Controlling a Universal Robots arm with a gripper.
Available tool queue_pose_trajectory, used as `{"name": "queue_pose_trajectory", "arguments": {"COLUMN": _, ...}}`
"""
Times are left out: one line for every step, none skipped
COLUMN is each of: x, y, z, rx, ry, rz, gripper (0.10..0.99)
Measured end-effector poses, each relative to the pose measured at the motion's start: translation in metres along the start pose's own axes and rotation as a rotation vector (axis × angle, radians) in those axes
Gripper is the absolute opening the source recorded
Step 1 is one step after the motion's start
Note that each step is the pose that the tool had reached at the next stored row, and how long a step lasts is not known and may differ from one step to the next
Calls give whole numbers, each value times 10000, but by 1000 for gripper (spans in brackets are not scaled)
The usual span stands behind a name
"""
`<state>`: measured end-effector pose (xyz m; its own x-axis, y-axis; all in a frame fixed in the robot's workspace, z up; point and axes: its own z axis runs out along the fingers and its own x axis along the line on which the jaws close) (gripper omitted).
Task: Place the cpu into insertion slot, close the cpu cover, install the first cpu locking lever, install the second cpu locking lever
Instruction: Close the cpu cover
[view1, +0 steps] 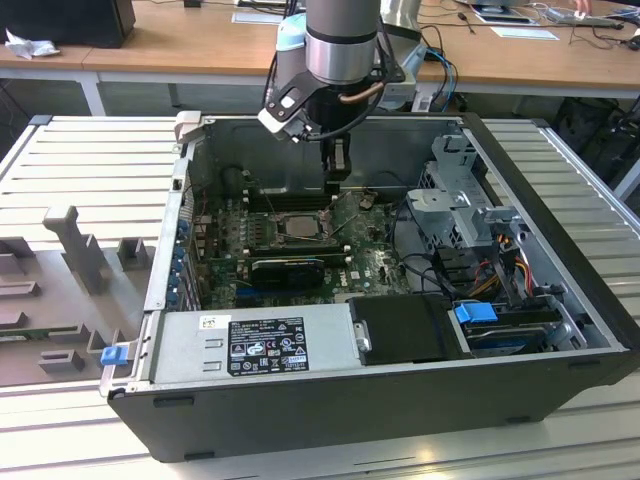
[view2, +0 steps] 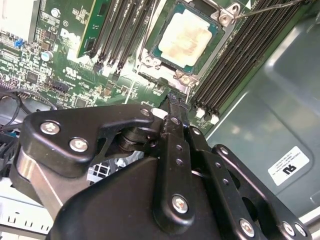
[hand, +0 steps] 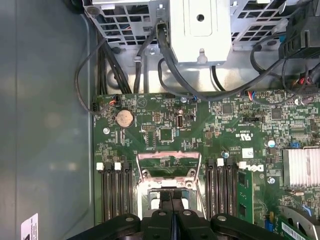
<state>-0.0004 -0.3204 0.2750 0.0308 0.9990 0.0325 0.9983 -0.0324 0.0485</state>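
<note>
In the exterior view the open computer case (view1: 400, 405) carries the motherboard (view1: 375, 262). Toward the board's far edge the cpu (view1: 297, 226) lies flat in the insertion slot (view1: 272, 228), its pale top bare. Just to the exterior view's right hangs the gripper (view1: 337, 178), fingers pressed together and pinching nothing that can be seen. In the first wrist view the cpu cover (hand: 169, 155) stands raised on its hinge, not yet down over the chip, with the fingertips close by it. Whether they touch it cannot be told.

The likely trouble lies there. If the fingers meet the cover off-centre, they may slip off its thin edge and strike the memory slots (view2: 125, 30) flanking the socket, or scrape the board. The wire locking lever (view2: 270, 7) juts free past the slot's corner and could snag a finger.

Relative to the gripper, the cpu sits lower and toward the exterior view's left — near, not touching.
</note>
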Motion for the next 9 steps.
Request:
{"name": "queue_pose_trajectory", "arguments": {"x": 0, "y": 9, "z": 1, "rx": 0, "ry": 0, "rz": 0, "gripper": 106}}
{"name": "queue_pose_trajectory", "arguments": {"x": 0, "y": 14, "z": 1, "rx": 1, "ry": 0, "rz": 0, "gripper": 106}}
{"name": "queue_pose_trajectory", "arguments": {"x": 1, "y": 22, "z": 1, "rx": 0, "ry": 0, "rz": 0, "gripper": 106}}
{"name": "queue_pose_trajectory", "arguments": {"x": 1, "y": 32, "z": 2, "rx": 1, "ry": 0, "rz": -1, "gripper": 106}}
{"name": "queue_pose_trajectory", "arguments": {"x": 1, "y": 43, "z": 2, "rx": 1, "ry": 0, "rz": -1, "gripper": 106}}
{"name": "queue_pose_trajectory", "arguments": {"x": 2, "y": 59, "z": 3, "rx": 1, "ry": 0, "rz": -1, "gripper": 106}}
{"name": "queue_pose_trajectory", "arguments": {"x": 3, "y": 84, "z": 4, "rx": 1, "ry": -1, "rz": 0, "gripper": 106}}
{"name": "queue_pose_trajectory", "arguments": {"x": 3, "y": 108, "z": 5, "rx": 1, "ry": -1, "rz": 0, "gripper": 106}}
{"name": "queue_pose_trajectory", "arguments": {"x": 4, "y": 133, "z": 7, "rx": 0, "ry": -1, "rz": -1, "gripper": 106}}
